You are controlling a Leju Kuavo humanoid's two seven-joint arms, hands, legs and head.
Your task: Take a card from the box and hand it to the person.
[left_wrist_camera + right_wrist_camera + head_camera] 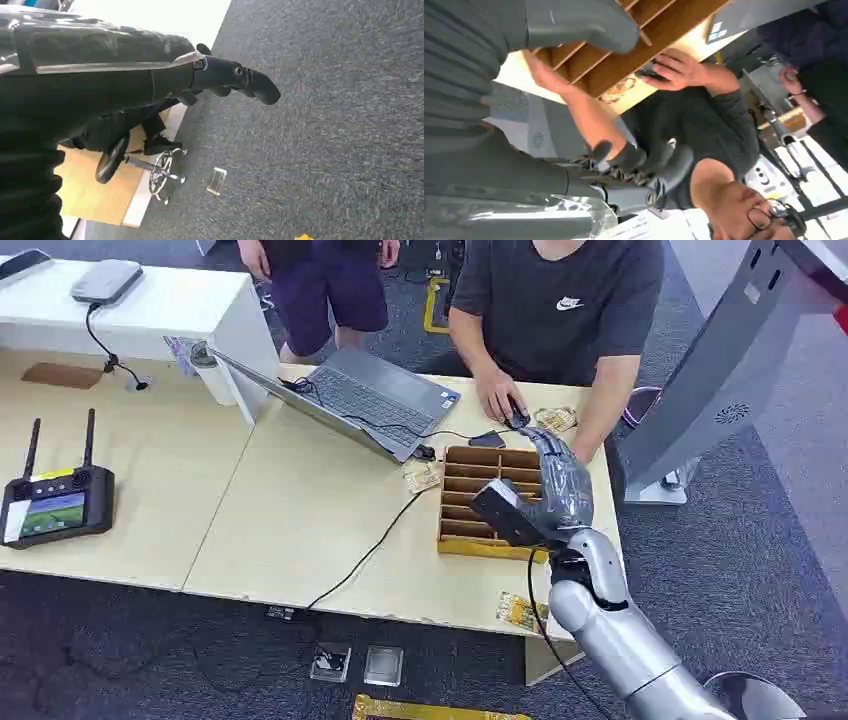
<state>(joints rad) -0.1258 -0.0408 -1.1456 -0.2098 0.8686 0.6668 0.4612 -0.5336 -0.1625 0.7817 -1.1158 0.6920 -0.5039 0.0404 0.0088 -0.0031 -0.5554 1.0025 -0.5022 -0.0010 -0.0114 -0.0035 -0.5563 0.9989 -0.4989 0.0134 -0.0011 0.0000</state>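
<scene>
The wooden box (480,502) with several slots lies on the table (300,530) in front of the seated person (560,300). My right hand (556,483) hovers over the box's right side and holds nothing. In the right wrist view its thumb (584,22) and fingers (644,160) stand apart, with the box (624,50) beyond them. Loose cards lie left of the box (422,477), behind it (556,420) and near the table's front edge (520,611). My left hand (220,77) hangs over the carpet, empty, its fingers stretched out.
The person's hand (505,405) rests on a mouse just behind the box. An open laptop (365,400) with a trailing cable sits at the back. A remote controller (55,505) lies far left. A second person (320,280) stands behind. A grey stand (720,390) leans at right.
</scene>
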